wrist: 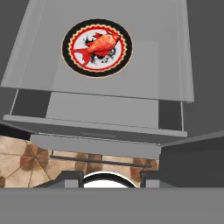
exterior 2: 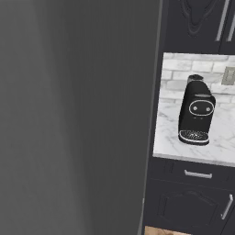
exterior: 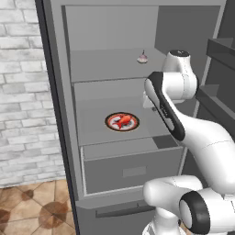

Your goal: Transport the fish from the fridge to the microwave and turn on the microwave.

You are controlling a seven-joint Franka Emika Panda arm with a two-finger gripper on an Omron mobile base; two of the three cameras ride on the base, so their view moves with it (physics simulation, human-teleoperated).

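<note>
The fridge [exterior: 101, 69] stands open in front of me. On its middle shelf, a small red-orange fish [exterior: 123, 121] lies on a round red-rimmed plate [exterior: 110, 123]. From the hand view, looking down from above the shelf, the fish [wrist: 99, 46] lies on the plate [wrist: 68, 43] with its head toward the upper right. My gripper [exterior: 147, 100] is inside the fridge, above and to the right of the plate. It is mostly hidden behind my forearm but its fingers show, apart, at the bottom of the hand view. The microwave is out of view.
A tiny pinkish garlic bulb sits on the upper shelf. A grey drawer [exterior: 133, 170] lies below the plate's shelf. In the right base view, the fridge's grey side [exterior 2: 69, 114] blocks the left, and a black coffee machine [exterior 2: 196, 110] stands on a marble counter [exterior 2: 220, 137].
</note>
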